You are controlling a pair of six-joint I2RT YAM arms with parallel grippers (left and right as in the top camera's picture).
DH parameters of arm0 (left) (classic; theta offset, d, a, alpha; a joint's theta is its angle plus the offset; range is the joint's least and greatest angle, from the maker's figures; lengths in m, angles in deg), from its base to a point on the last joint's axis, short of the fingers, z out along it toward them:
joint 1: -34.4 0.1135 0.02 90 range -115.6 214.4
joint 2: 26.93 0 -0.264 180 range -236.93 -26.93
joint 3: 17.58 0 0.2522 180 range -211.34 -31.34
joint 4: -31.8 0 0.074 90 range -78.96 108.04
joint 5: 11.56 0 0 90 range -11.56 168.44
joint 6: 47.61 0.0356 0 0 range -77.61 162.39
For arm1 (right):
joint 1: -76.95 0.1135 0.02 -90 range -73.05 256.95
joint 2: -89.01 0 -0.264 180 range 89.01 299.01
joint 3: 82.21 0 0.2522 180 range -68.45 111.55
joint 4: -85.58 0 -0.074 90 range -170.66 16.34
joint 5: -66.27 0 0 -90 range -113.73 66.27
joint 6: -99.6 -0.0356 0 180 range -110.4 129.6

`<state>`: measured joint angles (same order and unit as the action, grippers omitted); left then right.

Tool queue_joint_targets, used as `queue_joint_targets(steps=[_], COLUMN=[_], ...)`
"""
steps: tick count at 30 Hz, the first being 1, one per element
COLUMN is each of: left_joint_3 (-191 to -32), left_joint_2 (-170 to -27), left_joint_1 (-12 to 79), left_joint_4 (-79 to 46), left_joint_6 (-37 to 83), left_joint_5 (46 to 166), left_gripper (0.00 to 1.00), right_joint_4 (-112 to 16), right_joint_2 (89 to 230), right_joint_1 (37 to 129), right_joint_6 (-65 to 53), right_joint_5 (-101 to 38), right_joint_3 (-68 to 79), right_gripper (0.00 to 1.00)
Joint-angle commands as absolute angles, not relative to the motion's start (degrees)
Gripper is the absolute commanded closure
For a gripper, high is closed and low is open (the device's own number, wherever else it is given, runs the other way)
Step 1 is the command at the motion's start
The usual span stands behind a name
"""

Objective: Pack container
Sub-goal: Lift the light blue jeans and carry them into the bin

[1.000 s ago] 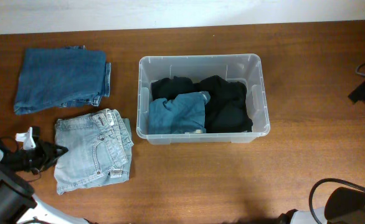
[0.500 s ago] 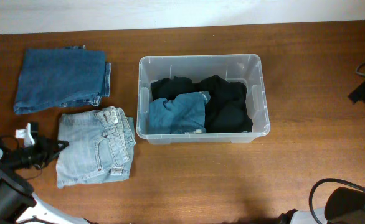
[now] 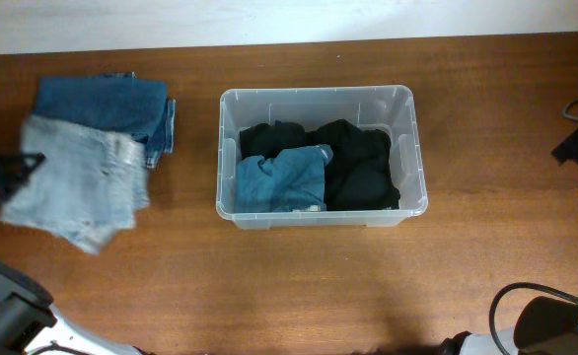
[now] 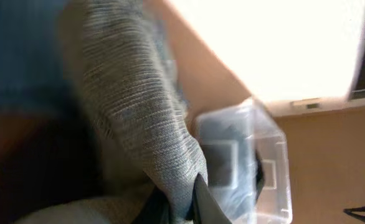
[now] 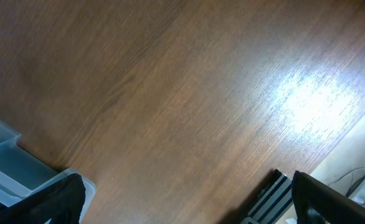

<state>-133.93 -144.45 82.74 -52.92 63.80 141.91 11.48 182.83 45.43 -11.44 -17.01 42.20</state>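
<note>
I'm pinching the light jeans (image 3: 77, 187) in my left gripper (image 4: 181, 202), left of the container (image 3: 319, 92), aiming to clear its rim.

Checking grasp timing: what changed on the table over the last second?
The left gripper, pinching the light-wash folded denim jeans, lifted them off the table and carried them up-frame and left. They now hang partly over the dark blue folded jeans. Unchanged: dark blue jeans, clear plastic rectangular container, the black clothes and teal garment inside.
</note>
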Motion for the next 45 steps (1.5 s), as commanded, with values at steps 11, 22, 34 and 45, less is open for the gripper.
queue_joint_targets(steps=[11,22,34,45], left_joint_3=[-149.7,-149.7,-149.7,-149.7], left_joint_2=[-124.2,-116.1,-128.4,-139.9], left_joint_1=[72.6,38.2,12.2,1.5], left_joint_4=[-46.0,-25.1,-21.5,-11.9], left_joint_6=[54.0,24.8,8.2,-0.1], left_joint_5=[157.1,130.6,109.4,106.9], left_gripper=[0.99,0.99,0.99,0.99], right_joint_4=[11.4,11.4,11.4,11.4], right_joint_2=[182.4,182.4,182.4,182.4], right_joint_1=[45.1,45.1,45.1,45.1], right_joint_6=[-12.1,-12.1,-12.1,-12.1], right_joint_5=[-16.9,-16.9,-16.9,-16.9], right_joint_3=[42.2,42.2,42.2,42.2], right_gripper=[0.02,0.01,0.01,0.01])
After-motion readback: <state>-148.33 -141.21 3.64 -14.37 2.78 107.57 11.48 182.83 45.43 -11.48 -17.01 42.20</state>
